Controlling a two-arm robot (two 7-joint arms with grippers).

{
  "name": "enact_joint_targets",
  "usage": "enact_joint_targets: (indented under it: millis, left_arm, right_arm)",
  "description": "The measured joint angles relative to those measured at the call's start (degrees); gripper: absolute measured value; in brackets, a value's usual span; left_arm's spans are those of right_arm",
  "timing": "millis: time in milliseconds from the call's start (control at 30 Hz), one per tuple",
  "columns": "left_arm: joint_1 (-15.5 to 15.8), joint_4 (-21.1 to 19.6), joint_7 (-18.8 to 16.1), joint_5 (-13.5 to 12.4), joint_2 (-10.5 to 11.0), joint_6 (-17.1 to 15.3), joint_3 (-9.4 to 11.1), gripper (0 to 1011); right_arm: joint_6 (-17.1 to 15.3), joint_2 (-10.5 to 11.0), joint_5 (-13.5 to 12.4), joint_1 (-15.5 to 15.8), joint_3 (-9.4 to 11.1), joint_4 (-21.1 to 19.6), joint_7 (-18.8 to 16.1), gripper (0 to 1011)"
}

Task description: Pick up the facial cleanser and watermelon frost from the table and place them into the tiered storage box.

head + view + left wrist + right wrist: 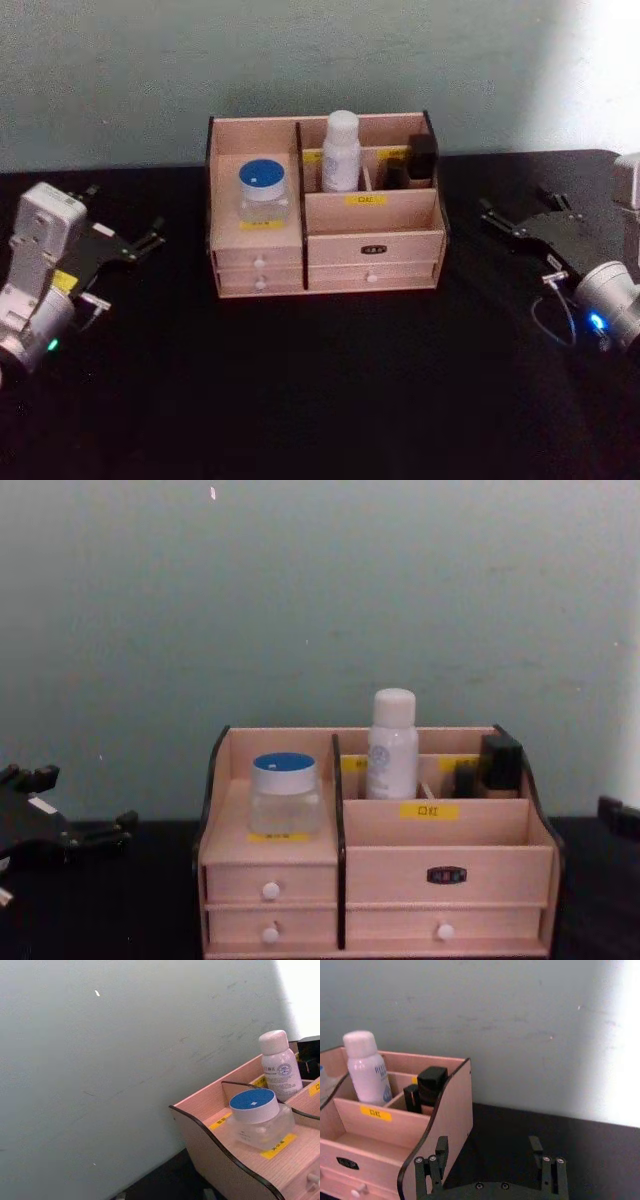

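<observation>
The tiered storage box (400,243) stands at the middle back of the black table. Upright in a rear compartment is the facial cleanser (341,150), a white bottle (392,743) (280,1066) (366,1067). On the left tier rests the watermelon frost (264,190), a clear jar with a blue lid (284,794) (259,1118). My left gripper (125,212) hovers open left of the box, holding nothing (80,800). To the right of the box my right gripper (515,205) is open and holds nothing (488,1147).
Two black items (420,160) (429,1087) stand in the box's rear right compartment beside the bottle. A pale green wall (320,600) rises right behind the box. Bare black tabletop (330,390) spreads in front of the box and between the arms.
</observation>
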State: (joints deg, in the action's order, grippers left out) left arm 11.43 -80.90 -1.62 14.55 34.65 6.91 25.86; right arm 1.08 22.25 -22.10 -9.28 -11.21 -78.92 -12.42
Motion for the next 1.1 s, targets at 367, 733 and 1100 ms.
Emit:
enact_joint_targets:
  millis: [367, 733, 1100]
  left_arm:
    - [0.00, 0.00, 0.00, 0.00, 0.00, 0.00, 0.00, 1001]
    - [0.00, 0.00, 0.00, 0.00, 0.00, 0.00, 0.00, 1001]
    - [0.00, 0.00, 0.00, 0.00, 0.00, 0.00, 0.00, 1001]
  right_arm:
    - [-0.89, -1.63, 1.43, -0.81, 0.27, 2.36, -1.04, 1002]
    - [-1.05, -1.80, 1.77, -0.94, 0.34, 2.59, -1.17, 1003]
    - [-1.00, -1.71, 1.62, -0.90, 0.30, 2.47, -1.14, 1002]
